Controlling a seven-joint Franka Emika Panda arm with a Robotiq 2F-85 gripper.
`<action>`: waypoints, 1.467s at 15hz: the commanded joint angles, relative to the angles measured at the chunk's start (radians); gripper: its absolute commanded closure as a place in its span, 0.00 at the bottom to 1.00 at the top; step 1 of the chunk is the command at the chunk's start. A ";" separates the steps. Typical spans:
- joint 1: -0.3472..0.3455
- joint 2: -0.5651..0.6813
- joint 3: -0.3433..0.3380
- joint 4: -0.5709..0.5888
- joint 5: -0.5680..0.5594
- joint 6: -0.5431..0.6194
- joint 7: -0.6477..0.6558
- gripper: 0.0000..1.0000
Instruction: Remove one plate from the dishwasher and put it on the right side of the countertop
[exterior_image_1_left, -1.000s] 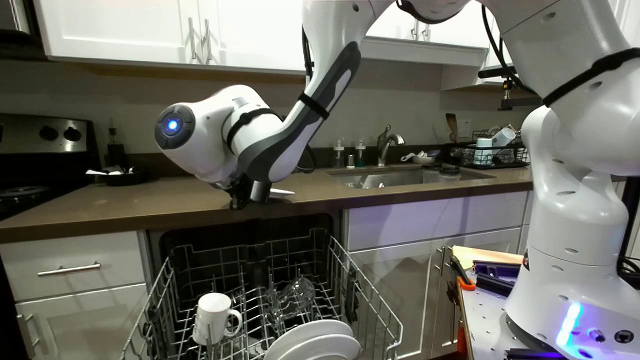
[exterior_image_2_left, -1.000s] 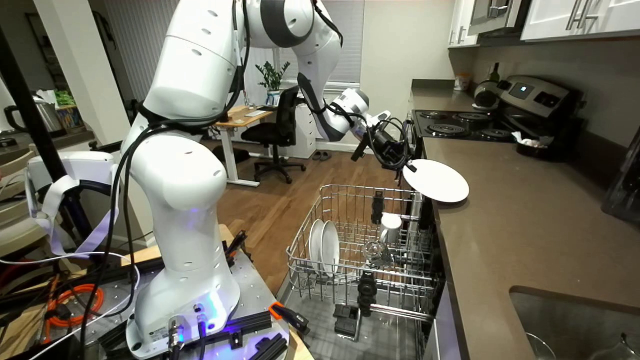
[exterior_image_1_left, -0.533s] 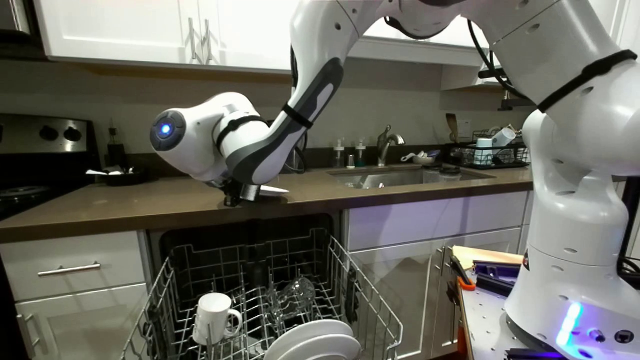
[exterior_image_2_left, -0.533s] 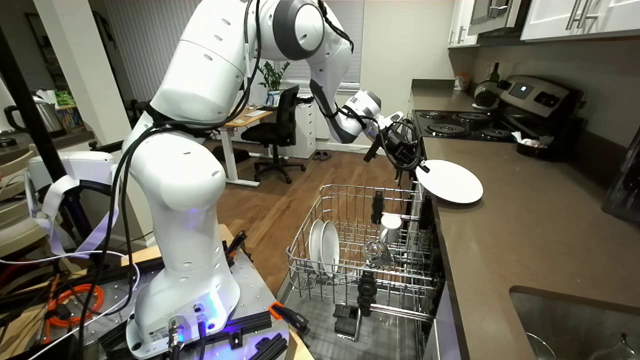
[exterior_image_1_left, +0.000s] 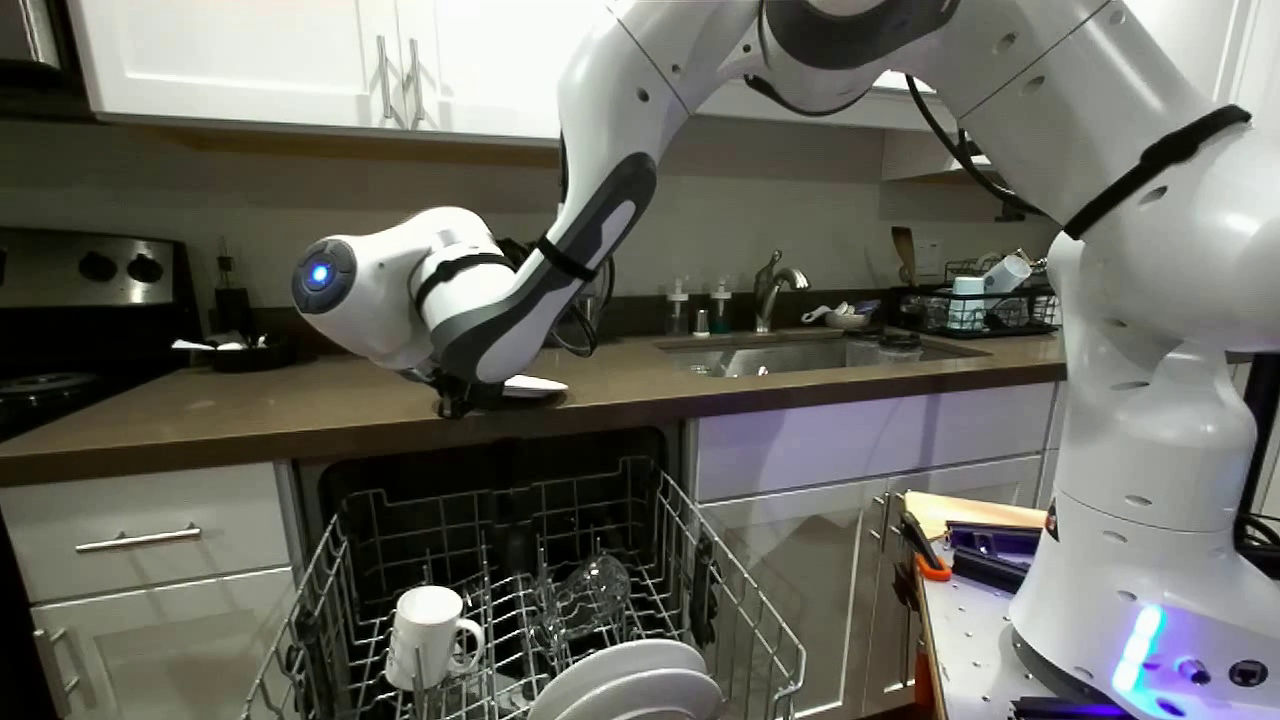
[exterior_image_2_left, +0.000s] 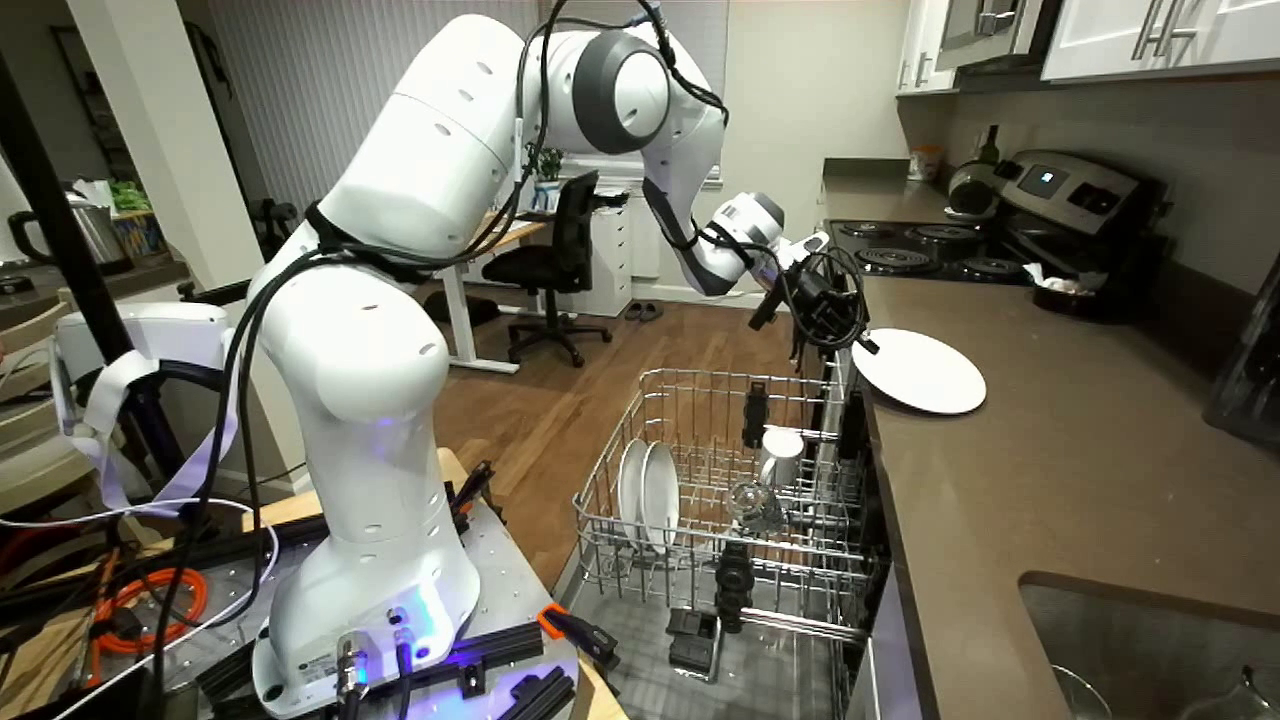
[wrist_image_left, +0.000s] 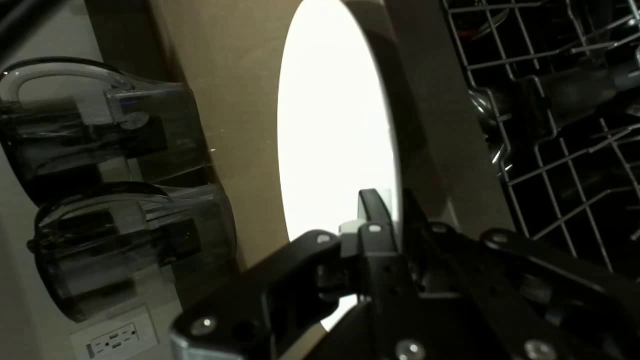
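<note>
The white plate (exterior_image_2_left: 925, 375) is over the edge of the dark countertop (exterior_image_2_left: 1080, 450), nearly flat and slightly tilted. A shadow shows under it; I cannot tell if its far rim touches the counter. My gripper (exterior_image_2_left: 866, 343) holds its near rim. In the wrist view the fingers (wrist_image_left: 392, 200) are shut on the plate (wrist_image_left: 332, 125), one finger on each face. The plate shows edge-on in an exterior view (exterior_image_1_left: 535, 385), where the arm hides much of the gripper. The dishwasher rack (exterior_image_2_left: 700, 375) is pulled out below, with two more white plates (exterior_image_2_left: 660, 495) standing in it.
The rack also holds a white mug (exterior_image_1_left: 425, 635) and a clear glass (exterior_image_1_left: 600, 590). The sink (exterior_image_1_left: 790, 355) and faucet (exterior_image_1_left: 770, 290) are along the counter. Two clear jugs (wrist_image_left: 140, 240) stand by the wall. The black stovetop (exterior_image_2_left: 900, 250) is at the far end.
The gripper has carried the plate further in over the countertop, away from the rack, and the wrist has come down a little. The rack and its dishes have not moved.
</note>
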 joint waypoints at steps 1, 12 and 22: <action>-0.018 0.052 0.000 0.100 0.050 0.009 -0.084 0.93; -0.021 0.134 -0.027 0.235 0.174 0.014 -0.193 0.90; -0.024 0.179 -0.063 0.294 0.234 0.002 -0.252 0.84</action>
